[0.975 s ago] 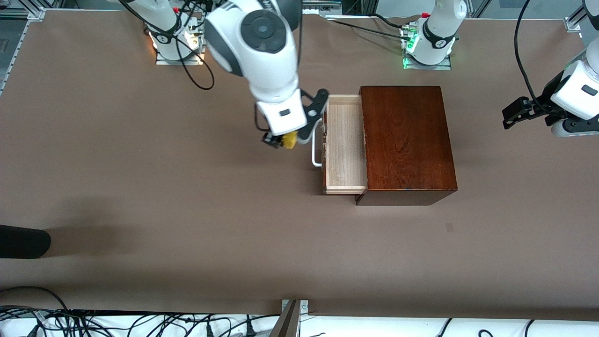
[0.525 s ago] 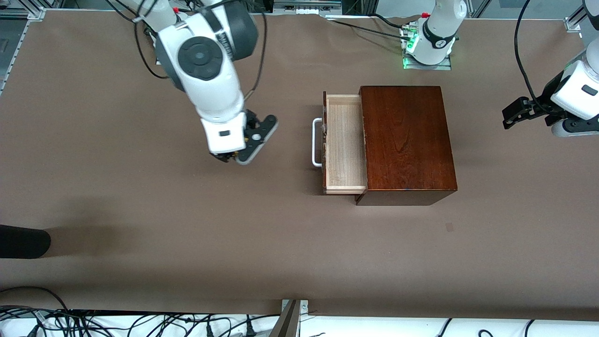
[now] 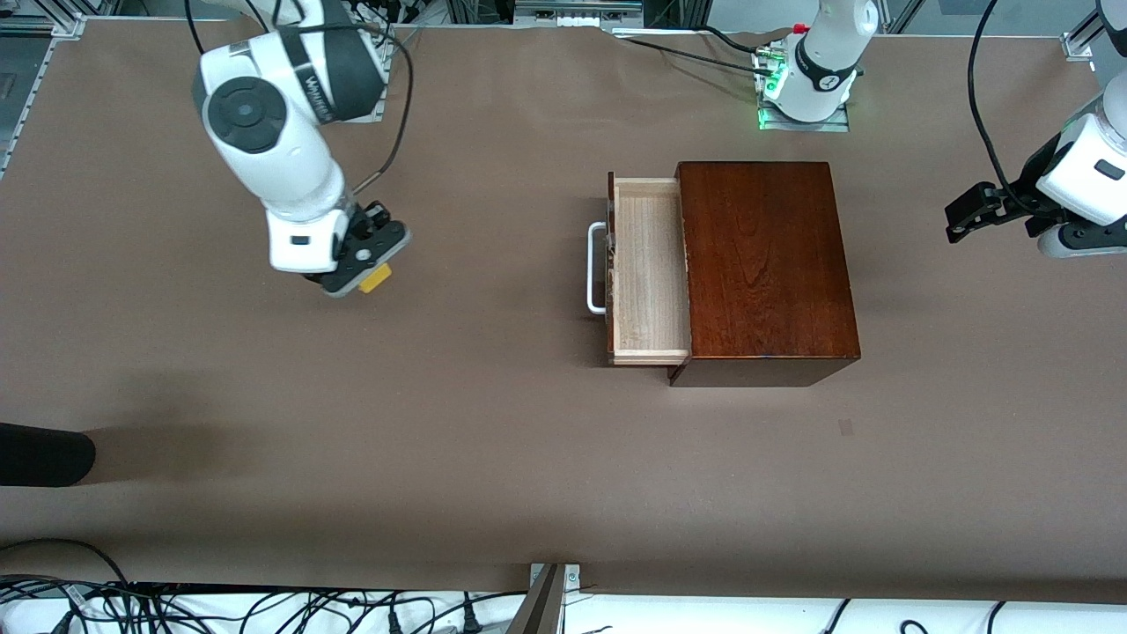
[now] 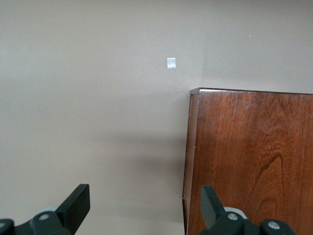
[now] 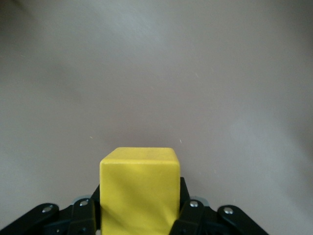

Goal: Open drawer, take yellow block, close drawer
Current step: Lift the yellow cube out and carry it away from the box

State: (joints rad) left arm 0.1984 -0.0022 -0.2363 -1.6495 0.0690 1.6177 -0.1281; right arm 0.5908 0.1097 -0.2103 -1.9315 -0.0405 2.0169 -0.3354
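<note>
The reddish-brown wooden box [image 3: 764, 269] stands mid-table with its drawer [image 3: 647, 269] pulled out toward the right arm's end, its pale wood tray bare and its white handle [image 3: 597, 269] showing. My right gripper [image 3: 363, 277] is shut on the yellow block [image 3: 376, 278] and holds it over the bare table toward the right arm's end, well apart from the drawer. In the right wrist view the block [image 5: 140, 188] sits between the fingers. My left gripper [image 3: 968, 213] is open and waits in the air at the left arm's end; its wrist view shows the box [image 4: 249, 159].
A dark rounded object [image 3: 44, 453] lies at the table's edge at the right arm's end. A small pale mark [image 3: 845, 428] is on the table nearer the front camera than the box. Cables [image 3: 264, 608] run along the near edge.
My right arm has carried the yellow block away from the drawer's handle toward the right arm's end of the table. The drawer stays open. The left arm has not moved.
</note>
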